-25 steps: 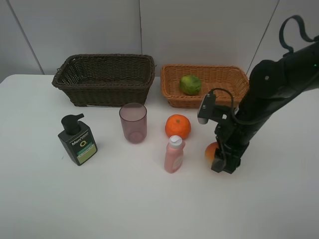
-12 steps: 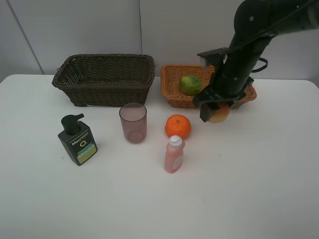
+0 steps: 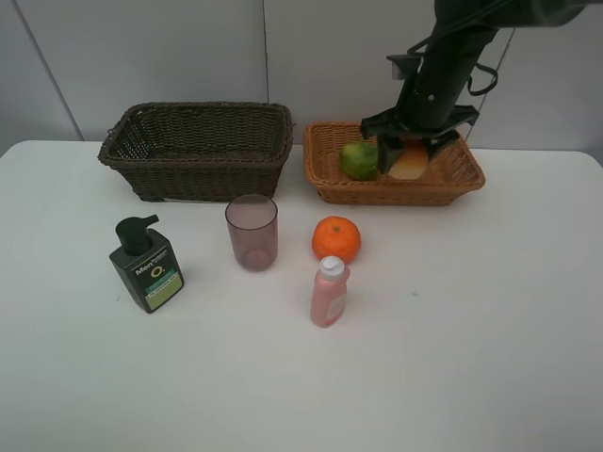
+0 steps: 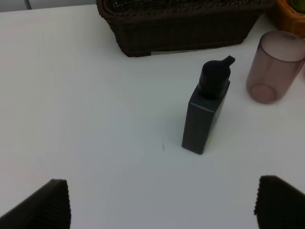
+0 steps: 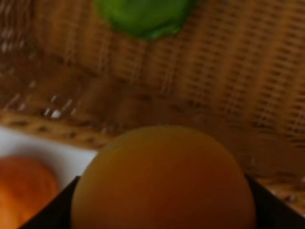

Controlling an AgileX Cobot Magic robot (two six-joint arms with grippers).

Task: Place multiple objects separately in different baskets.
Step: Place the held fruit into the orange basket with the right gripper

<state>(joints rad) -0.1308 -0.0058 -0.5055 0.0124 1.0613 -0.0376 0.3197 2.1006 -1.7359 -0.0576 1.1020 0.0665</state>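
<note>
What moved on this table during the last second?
The right tool lifted the red-yellow fruit off the table and carried it back over the orange-tan basket, next to the green fruit; it still grips it. The orange, pink cup, pump bottle, small pink bottle and dark basket stayed put.

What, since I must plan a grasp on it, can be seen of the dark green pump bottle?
The pump bottle has a flat-sided, dark green body that looks like plastic and a black pump head with a short spout. Its front label carries white lettering and a pale green patch. It stands upright on the white table, in front of the dark brown basket and left of the pink cup, apart from both. Only the table touches it.
</note>
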